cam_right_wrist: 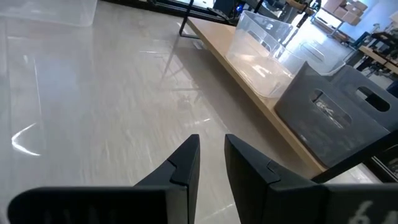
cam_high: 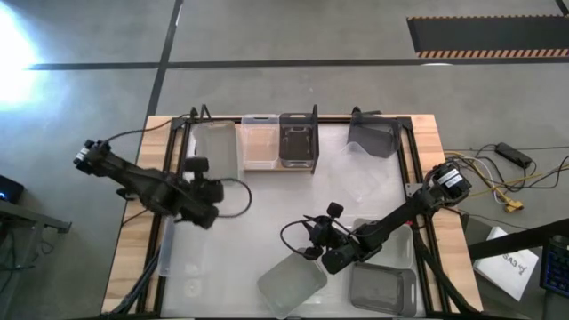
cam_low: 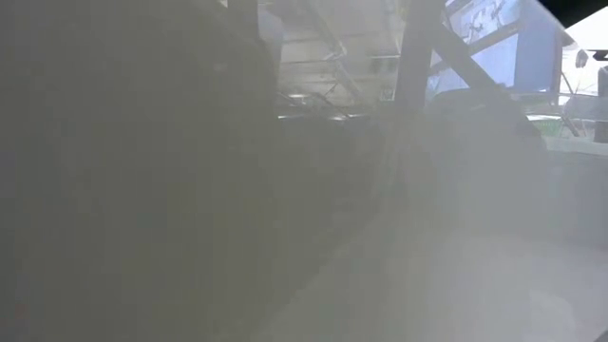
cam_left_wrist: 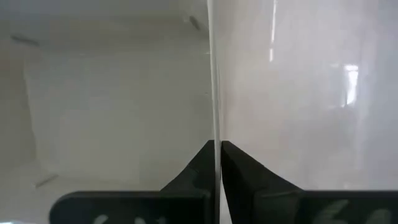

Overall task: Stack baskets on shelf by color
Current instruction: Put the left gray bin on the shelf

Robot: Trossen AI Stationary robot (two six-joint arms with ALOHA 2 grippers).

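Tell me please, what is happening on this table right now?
A two-armed robot is sorting small baskets onto a wooden shelf at the table's far edge. The left gripper is shut on the thin wall of a whitish basket at the table's left side. The right gripper hovers over the table's near middle, slightly open and holding nothing. A clear and a dark grey basket already sit on the shelf; others wait on the table.

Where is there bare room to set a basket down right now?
Bare tabletop mid-table, bordered by the shelved baskets, the left gripper clamped on a whitish basket, and the open right gripper. Crowded along the near edge: a light basket and a grey basket.
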